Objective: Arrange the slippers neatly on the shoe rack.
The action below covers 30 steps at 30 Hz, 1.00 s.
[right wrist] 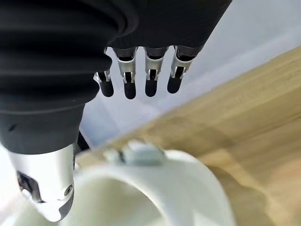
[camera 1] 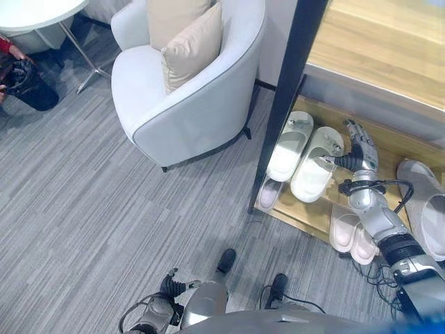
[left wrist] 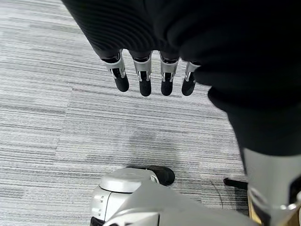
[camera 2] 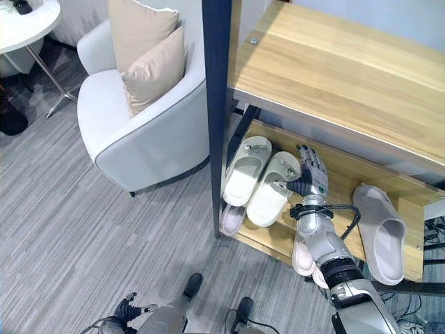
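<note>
Two cream slippers lie side by side on the shoe rack's middle shelf point(camera 2: 348, 170), the left one point(camera 1: 290, 146) against the black post and the right one point(camera 1: 314, 167) beside it. My right hand point(camera 1: 360, 149) is moving by the right slipper's outer edge, fingers straight and thumb touching its strap. In the right wrist view the fingers point(right wrist: 129, 80) reach out straight above the cream strap point(right wrist: 178, 188). My left hand point(camera 1: 163, 306) hangs low over the carpet, fingers point(left wrist: 143, 77) straight and holding nothing.
A grey slipper point(camera 2: 381, 233) lies at the shelf's right end. Below are a lavender slipper point(camera 1: 269, 193) and pink slippers point(camera 1: 351, 236). The rack's wooden top point(camera 2: 334, 69) overhangs. A white armchair point(camera 1: 181, 90) with cushions stands to the left, by a round table point(camera 1: 35, 14).
</note>
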Available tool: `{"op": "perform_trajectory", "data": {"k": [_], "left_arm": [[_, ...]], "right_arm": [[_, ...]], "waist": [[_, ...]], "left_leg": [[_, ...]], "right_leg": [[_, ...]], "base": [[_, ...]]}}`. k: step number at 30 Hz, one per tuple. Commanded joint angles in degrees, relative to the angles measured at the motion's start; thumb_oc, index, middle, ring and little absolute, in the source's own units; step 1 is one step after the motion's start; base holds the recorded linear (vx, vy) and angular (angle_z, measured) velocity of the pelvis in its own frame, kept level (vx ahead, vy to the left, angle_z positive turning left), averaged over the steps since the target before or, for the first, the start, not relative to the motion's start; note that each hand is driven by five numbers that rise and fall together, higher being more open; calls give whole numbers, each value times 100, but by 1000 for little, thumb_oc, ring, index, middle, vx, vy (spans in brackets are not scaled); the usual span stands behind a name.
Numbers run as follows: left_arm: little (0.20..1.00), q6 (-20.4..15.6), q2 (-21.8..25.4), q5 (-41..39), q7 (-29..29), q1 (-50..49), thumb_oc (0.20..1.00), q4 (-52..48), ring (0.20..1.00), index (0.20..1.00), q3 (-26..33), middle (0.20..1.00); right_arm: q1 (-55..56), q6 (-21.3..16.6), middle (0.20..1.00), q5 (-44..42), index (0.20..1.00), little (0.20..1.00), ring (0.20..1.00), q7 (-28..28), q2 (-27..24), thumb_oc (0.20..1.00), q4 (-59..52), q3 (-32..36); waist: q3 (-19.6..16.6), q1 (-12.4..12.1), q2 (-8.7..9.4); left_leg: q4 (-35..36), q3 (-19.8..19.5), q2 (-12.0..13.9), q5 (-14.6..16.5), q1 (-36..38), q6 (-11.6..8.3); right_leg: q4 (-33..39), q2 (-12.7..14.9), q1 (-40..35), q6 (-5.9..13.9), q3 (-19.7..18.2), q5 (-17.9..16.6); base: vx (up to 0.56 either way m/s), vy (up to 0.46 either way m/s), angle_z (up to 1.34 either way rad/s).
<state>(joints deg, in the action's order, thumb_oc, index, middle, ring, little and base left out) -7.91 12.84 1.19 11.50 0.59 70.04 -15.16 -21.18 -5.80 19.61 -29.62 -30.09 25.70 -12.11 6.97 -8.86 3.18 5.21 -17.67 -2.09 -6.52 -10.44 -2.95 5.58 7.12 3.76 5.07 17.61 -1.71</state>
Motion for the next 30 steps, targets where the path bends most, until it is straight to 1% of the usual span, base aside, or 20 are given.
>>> {"op": "perform_trajectory", "data": {"k": [1,5,7,9,11,12,13,15,23,30], "left_arm": [[1000,50,-194,139,-113,5,1000,607,1000,1000,-56,1000],[1000,46,-162,159,-161,-13,1000,589,1000,1000,16,1000],[1000,45,-156,174,-170,-21,1000,586,1000,1000,25,1000],[1000,63,-128,181,-189,-44,1000,578,1000,1000,98,1000],[1000,70,-135,169,-242,-71,1000,630,1000,1000,126,1000],[1000,89,-135,162,-271,-112,1000,673,1000,1000,122,1000],[1000,89,-138,162,-271,-112,1000,673,1000,1000,123,1000],[1000,103,-135,168,-289,-135,1000,700,1000,1000,60,1000],[1000,75,-112,64,-296,-122,1000,639,1000,1000,-13,1000],[1000,66,-97,29,-283,-141,1000,595,1000,1000,-76,1000]], "right_arm": [[182,-502,1000,-693,1000,1000,1000,116,-106,1000,-473,350],[441,-644,1000,-918,1000,1000,1000,174,-44,1000,-705,661],[480,-640,1000,-921,1000,1000,1000,182,-48,1000,-684,694],[626,-526,1000,-779,1000,1000,1000,187,-186,1000,-768,850],[690,-280,1000,-507,1000,1000,1000,131,-543,1000,-528,1021],[641,-163,1000,-392,1000,1000,1000,127,-721,1000,-321,1001],[636,-164,1000,-393,1000,1000,1000,125,-723,1000,-317,998],[493,-24,1000,-236,1000,1000,1000,57,-962,1000,-29,932],[239,92,1000,-245,1000,1000,1000,33,-1165,1000,390,798],[153,203,1000,-379,1000,1000,1000,-86,-1255,1000,855,901]], "waist": [[-130,-32,77],[-220,27,37],[-233,33,33],[-294,95,8],[-327,259,-67],[-325,312,-105],[-325,308,-107],[-289,383,-174],[-224,459,-275],[-153,503,-340]], "left_leg": [[-21,331,26,709,312,49],[-21,378,46,748,443,47],[-21,393,48,756,463,45],[-21,439,80,773,535,35],[-21,569,105,793,593,32],[-21,628,118,793,594,42],[-21,633,120,794,593,42],[-21,720,128,787,582,49],[-21,779,127,758,519,33],[-21,817,127,731,431,19]], "right_leg": [[-58,163,-335,305,226,302],[-58,153,-452,289,214,334],[-58,150,-465,288,208,338],[-58,139,-519,274,173,353],[-58,114,-499,258,30,345],[-58,104,-459,255,-55,338],[-58,103,-455,255,-60,337],[-58,91,-400,253,-151,323],[-58,89,-311,253,-209,297],[-58,84,-223,253,-243,294]], "base": [[32,-3,1],[7,-4,-2],[5,-9,-6],[13,-35,-18],[13,-66,-18],[4,-45,-25],[15,-49,-45],[19,-46,-44],[6,-10,-2],[7,-9,0]]}}
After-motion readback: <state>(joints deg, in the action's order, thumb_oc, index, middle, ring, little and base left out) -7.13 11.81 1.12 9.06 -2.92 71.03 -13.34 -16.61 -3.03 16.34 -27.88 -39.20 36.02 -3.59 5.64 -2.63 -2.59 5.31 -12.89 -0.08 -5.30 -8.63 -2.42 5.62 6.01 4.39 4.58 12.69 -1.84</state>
